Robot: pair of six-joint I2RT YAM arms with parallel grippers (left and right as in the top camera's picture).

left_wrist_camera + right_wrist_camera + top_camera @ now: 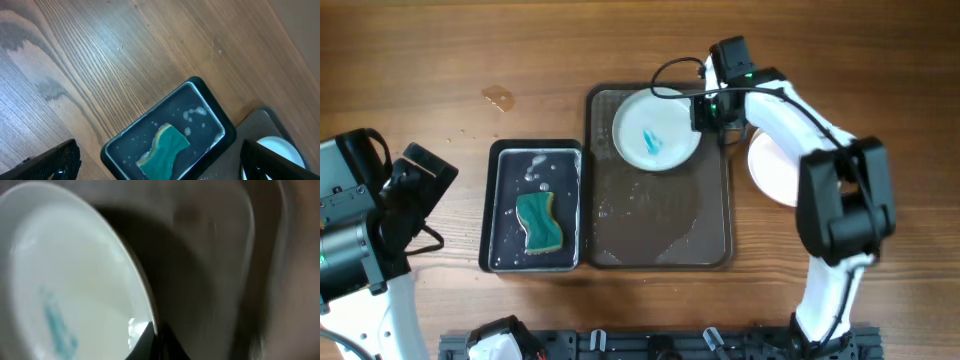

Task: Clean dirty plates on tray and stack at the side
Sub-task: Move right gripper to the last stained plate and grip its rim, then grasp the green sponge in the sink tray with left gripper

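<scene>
While my left jaws hang wide apart above the counter (100, 60), my right jaws clench the rim of the teal-smeared plate (656, 130) at the far end of the tray (650, 225).

Teal-smeared white plate (640, 122) on dark tray (660, 238) — far end, second white plate (766, 176) beside it

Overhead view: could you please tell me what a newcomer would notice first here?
A white plate smeared teal is at the far end of the tray, its right rim pinched by the shut right gripper. Left of the tray, a green sponge lies in a wet black basin. Another plate sits just right of the tray.
</scene>
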